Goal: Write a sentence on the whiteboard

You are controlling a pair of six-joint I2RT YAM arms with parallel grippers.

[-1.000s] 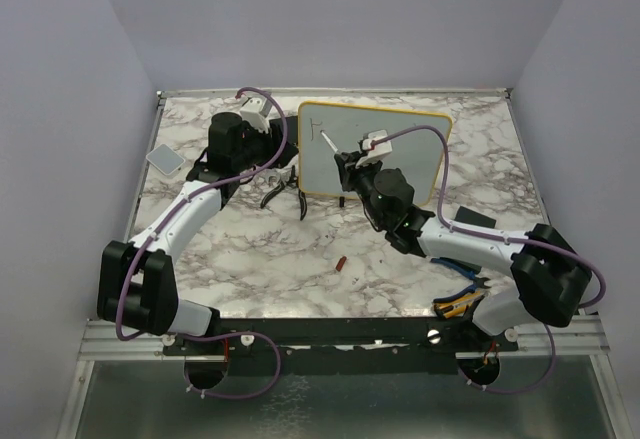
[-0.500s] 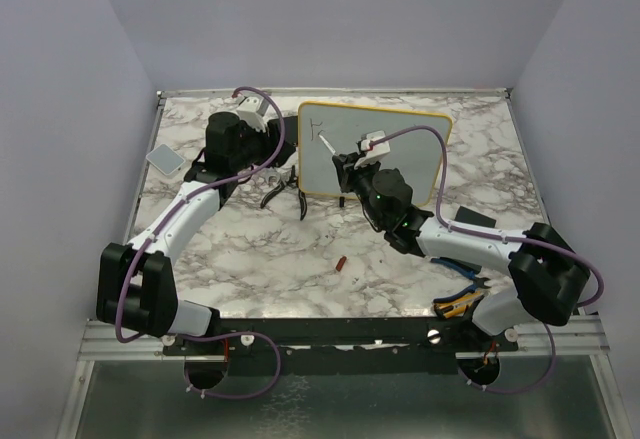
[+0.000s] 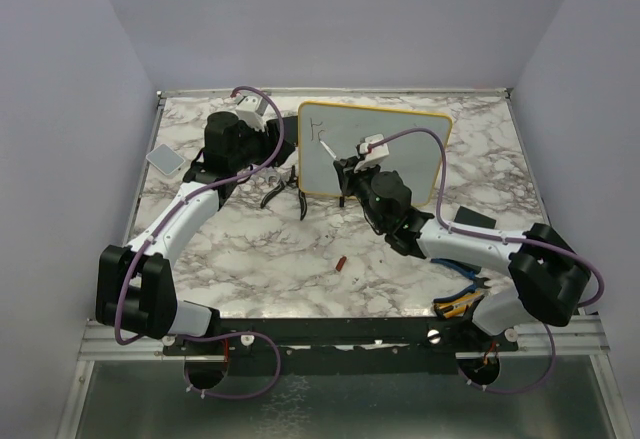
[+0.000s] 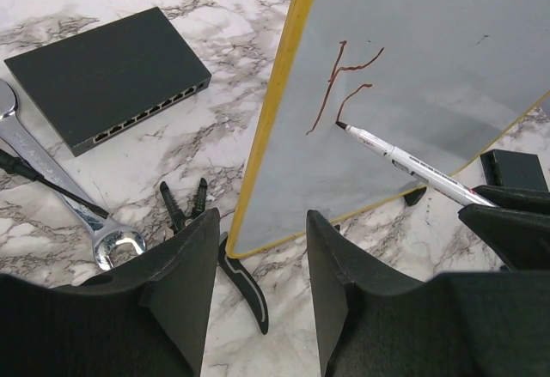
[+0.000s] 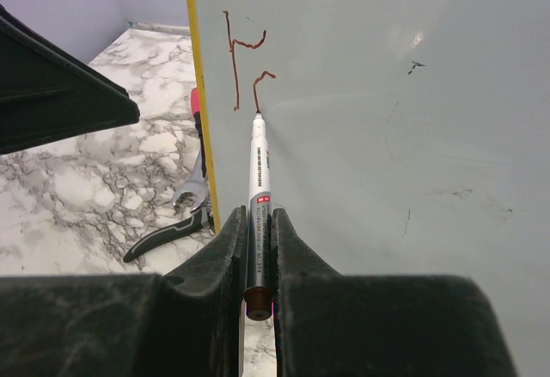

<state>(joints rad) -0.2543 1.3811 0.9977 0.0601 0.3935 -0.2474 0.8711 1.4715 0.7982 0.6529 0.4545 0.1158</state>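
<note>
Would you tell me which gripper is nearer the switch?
Left. The left gripper hovers between switch and whiteboard edge; the right gripper holds a marker at the board's face.

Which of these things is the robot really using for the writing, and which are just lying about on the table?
In use: whiteboard, marker, right gripper holding it, first strokes.
Lying about: black box, spanner, pliers, small red piece.
</note>
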